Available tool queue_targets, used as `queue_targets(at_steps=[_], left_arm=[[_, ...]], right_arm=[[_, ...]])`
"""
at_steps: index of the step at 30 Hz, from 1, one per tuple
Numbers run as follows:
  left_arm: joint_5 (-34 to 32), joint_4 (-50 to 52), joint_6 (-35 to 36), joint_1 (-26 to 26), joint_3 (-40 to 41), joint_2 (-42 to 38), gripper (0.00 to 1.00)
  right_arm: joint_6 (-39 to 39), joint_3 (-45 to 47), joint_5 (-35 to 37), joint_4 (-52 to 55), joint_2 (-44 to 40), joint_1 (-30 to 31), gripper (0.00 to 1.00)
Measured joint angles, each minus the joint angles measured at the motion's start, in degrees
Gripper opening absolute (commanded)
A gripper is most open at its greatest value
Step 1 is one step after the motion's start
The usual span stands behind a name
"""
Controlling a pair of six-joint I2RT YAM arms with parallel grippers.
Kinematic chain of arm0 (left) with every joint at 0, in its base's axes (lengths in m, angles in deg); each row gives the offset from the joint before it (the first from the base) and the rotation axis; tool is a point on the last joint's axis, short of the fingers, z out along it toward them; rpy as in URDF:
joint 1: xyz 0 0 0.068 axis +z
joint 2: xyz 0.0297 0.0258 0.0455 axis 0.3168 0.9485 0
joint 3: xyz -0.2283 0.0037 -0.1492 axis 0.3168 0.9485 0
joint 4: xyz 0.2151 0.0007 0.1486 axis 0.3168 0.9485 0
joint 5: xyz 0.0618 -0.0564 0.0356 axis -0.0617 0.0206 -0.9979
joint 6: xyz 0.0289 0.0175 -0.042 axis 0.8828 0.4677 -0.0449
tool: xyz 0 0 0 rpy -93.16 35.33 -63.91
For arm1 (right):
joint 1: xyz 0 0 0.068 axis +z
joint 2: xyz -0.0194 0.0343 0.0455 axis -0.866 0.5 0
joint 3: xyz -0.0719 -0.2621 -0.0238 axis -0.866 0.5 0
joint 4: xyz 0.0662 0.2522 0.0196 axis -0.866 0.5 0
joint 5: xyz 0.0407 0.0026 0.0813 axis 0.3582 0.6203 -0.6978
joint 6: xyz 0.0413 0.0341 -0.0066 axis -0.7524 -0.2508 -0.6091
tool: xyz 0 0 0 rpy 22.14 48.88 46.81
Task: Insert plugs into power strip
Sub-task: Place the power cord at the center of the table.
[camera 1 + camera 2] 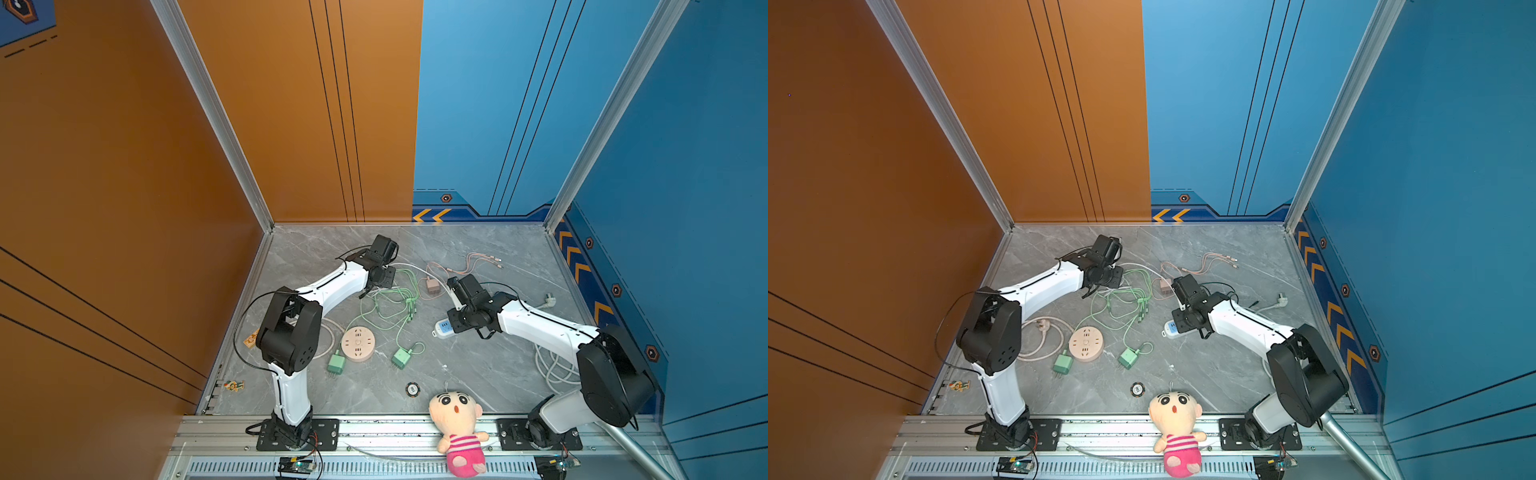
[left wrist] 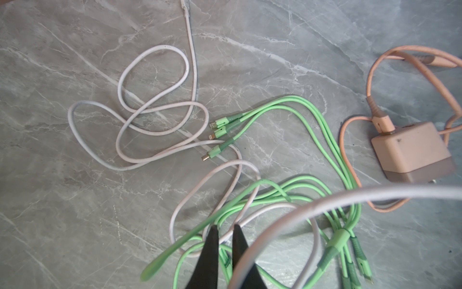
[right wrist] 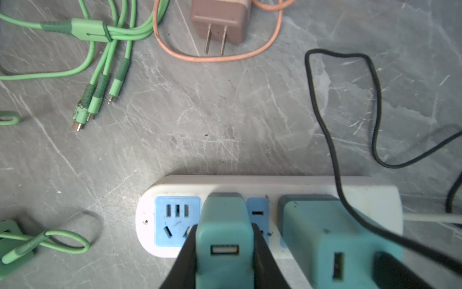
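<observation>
The white power strip [image 3: 175,182] with blue sockets lies under my right gripper [image 3: 225,226], which is shut on a teal plug [image 3: 225,220] standing upright on it. Its prongs are hidden. A second teal plug [image 3: 325,237] sits in the strip beside it. The pink-brown plug [image 3: 221,22] lies prongs-out beyond the strip. Two green plugs [image 1: 336,363] [image 1: 400,357] lie near the front. My left gripper [image 2: 225,226] hovers over tangled green and white cables [image 2: 287,200], its jaws nearly together. I cannot tell whether a cable is pinched.
A round beige socket hub [image 1: 358,343] sits between the green plugs. A plush doll [image 1: 457,419] leans on the front rail beside a small round disc [image 1: 412,389]. A thick white cord [image 1: 552,365] coils at the right. A black wire [image 3: 350,125] loops past the strip.
</observation>
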Motion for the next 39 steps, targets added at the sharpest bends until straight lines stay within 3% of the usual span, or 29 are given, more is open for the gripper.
queue_targets(at_steps=[2,7,9,10,15,20,26,30,39], left_arm=[[0.00,0.00,0.04,-0.02,0.00,0.00,0.21],[0.63,0.02,0.28,-0.09,0.00,-0.33,0.50],[1.07,0.00,0.68,-0.35,0.00,-0.70,0.68],[1.38,0.00,1.01,-0.44,0.00,-0.85,0.72],[3.02,0.00,2.19,-1.66,0.57,-3.98,0.78],[3.69,-0.39,3.76,-4.50,4.24,-13.07,0.80],[17.97,-1.88,11.23,-12.35,10.95,-23.71,0.81],[23.61,-6.84,11.04,-15.63,17.27,-22.40,0.83],[23.28,-20.48,8.79,-19.76,21.68,-9.66,0.84]], right_arm=[[-0.15,0.04,0.00,-0.09,0.00,0.00,0.00],[-1.01,0.22,0.39,-0.50,0.00,0.46,0.00],[-1.42,0.33,0.72,-0.76,0.00,0.68,0.00],[-1.53,0.37,0.83,-0.94,0.00,0.74,0.00],[-1.90,0.39,1.20,-1.01,0.07,0.92,0.00],[-2.51,0.39,1.46,-1.22,0.20,0.92,0.00],[-4.04,0.44,1.75,-2.78,0.63,0.96,0.00],[-5.07,0.81,2.08,-3.85,0.68,1.25,0.00],[-7.65,1.18,3.96,-5.42,0.98,2.03,0.00]])
